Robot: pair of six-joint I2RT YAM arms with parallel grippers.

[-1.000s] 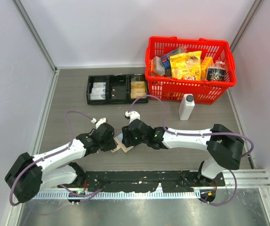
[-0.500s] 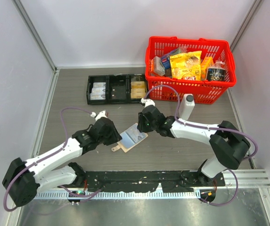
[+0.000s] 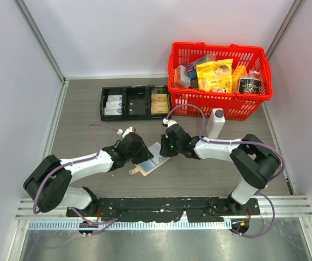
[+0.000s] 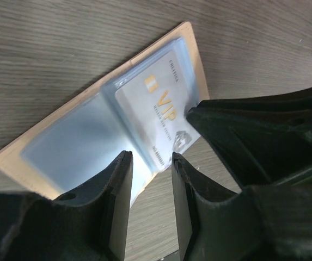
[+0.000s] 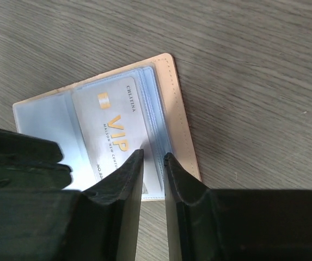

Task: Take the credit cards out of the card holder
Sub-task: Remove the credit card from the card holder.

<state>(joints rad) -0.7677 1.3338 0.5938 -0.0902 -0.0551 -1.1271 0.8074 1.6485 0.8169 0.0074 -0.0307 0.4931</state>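
Observation:
The tan card holder (image 3: 153,158) lies open and flat on the table, its pale blue plastic sleeves facing up (image 4: 85,141) (image 5: 172,109). One of the credit cards, silver-white with gold VIP lettering (image 4: 160,109) (image 5: 109,128), sits inside the right-hand sleeve. My left gripper (image 3: 140,154) (image 4: 150,156) hovers open over the holder's near edge with nothing between its fingers. My right gripper (image 3: 166,148) (image 5: 153,154) stands over the card's lower right corner and the sleeve edge. Its jaws are a narrow gap apart and hold nothing. The two grippers nearly touch.
A black three-compartment tray (image 3: 135,103) holding small packs stands at the back left. A red basket (image 3: 215,107) full of groceries stands at the back right, with a white bottle (image 3: 215,123) upright in front of it.
The card holder went from half-folded between both grippers to lying open flat, slightly farther back. My left jaws widened and my right jaws narrowed. Both grippers came back over the holder.

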